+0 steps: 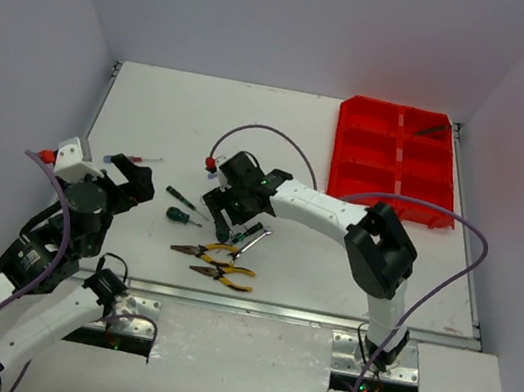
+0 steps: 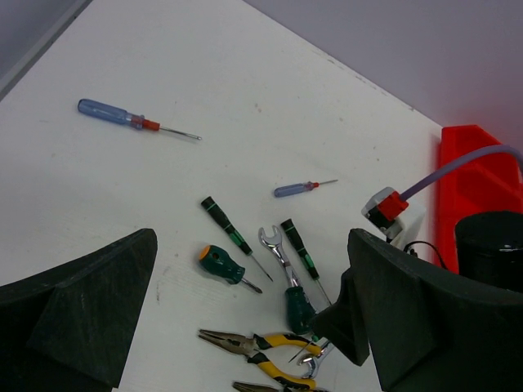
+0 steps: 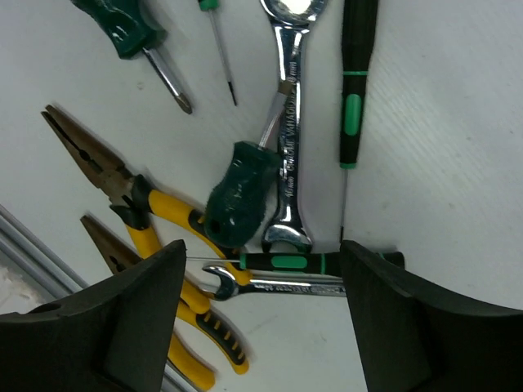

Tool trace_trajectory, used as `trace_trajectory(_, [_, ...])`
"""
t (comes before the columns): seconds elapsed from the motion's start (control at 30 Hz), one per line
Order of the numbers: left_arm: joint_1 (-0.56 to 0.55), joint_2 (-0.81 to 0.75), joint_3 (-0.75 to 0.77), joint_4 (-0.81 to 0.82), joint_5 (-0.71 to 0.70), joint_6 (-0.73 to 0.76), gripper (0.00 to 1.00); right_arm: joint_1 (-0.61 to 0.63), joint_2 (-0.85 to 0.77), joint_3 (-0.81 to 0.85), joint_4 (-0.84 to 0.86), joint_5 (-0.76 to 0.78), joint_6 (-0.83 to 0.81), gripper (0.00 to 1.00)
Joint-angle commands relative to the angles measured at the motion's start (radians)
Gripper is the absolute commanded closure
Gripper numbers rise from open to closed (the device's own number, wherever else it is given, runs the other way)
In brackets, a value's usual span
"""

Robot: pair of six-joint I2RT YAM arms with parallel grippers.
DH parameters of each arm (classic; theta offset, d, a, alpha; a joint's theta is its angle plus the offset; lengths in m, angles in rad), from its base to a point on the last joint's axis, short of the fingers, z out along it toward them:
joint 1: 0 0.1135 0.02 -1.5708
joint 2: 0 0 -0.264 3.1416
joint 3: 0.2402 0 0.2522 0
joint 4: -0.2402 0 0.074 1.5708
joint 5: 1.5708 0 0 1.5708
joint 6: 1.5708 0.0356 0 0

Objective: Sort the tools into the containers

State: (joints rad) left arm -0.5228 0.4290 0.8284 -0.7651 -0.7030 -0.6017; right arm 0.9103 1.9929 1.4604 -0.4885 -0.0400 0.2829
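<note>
My right gripper [image 1: 227, 216] is open, low over a pile of tools. Between its fingers [image 3: 261, 318] lie a thin green-black screwdriver [image 3: 302, 262] and a silver wrench [image 3: 278, 283]. Just beyond are a stubby green screwdriver [image 3: 241, 196], a second wrench [image 3: 290, 139] and yellow-handled pliers [image 3: 139, 204]. My left gripper [image 1: 134, 182] is open and empty, above the table left of the pile [image 2: 245, 314]. A blue screwdriver [image 2: 135, 120] and a smaller one [image 2: 302, 189] lie apart. The red tray [image 1: 395, 159] stands far right. No utility knife shows.
A dark tool lies in the tray's far right compartment [image 1: 431, 130]. Another stubby green screwdriver [image 2: 222, 265] and a thin one [image 2: 229, 230] lie left of the pile. Second pliers [image 1: 226, 273] lie near the table's front edge. White walls enclose the table.
</note>
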Motion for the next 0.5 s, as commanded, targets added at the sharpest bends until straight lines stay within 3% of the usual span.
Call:
trace_trajectory(0.0, [0.007,0.004,0.005,0.046,0.019,0.02,0.0,0.048,0.024,0.077,0.019,0.083,0.08,0.31])
trace_trajectory(0.3, [0.007,-0.032,0.003,0.052,0.031,0.027,0.0,0.065,0.157,0.19,-0.034,0.117,0.108,0.52])
trace_trajectory(0.47, [0.007,-0.035,0.0,0.059,0.042,0.034,0.0,0.083,0.186,0.204,-0.05,0.16,0.119,0.56])
